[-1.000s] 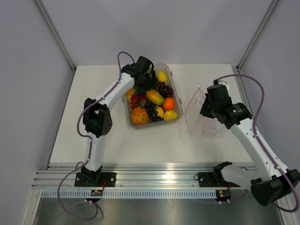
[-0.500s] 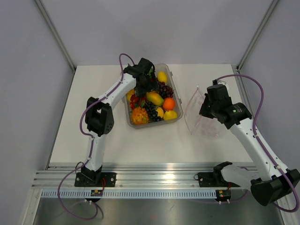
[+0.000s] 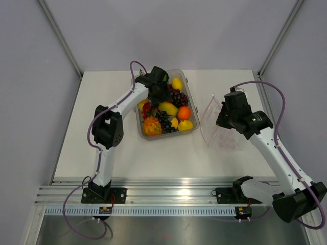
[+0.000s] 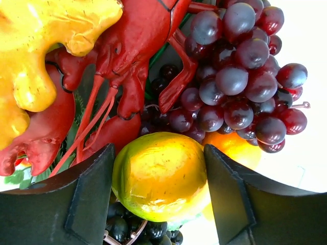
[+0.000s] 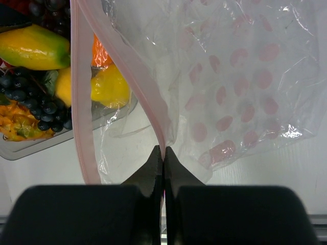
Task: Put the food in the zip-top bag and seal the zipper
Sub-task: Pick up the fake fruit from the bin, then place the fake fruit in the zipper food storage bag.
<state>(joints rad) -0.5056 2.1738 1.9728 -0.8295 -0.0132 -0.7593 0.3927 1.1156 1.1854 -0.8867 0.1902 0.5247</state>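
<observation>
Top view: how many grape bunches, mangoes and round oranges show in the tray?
Grape bunches: 2
Mango: 1
Round orange: 1
Total: 4

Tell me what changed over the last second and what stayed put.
The left gripper came down into the tray towards the mango, and its fingers now flank it. Whether they squeeze it is unclear, and it is not lifted. The right gripper stayed shut on the zipper of the zip-top bag, held beside the tray. The food did not move.
</observation>
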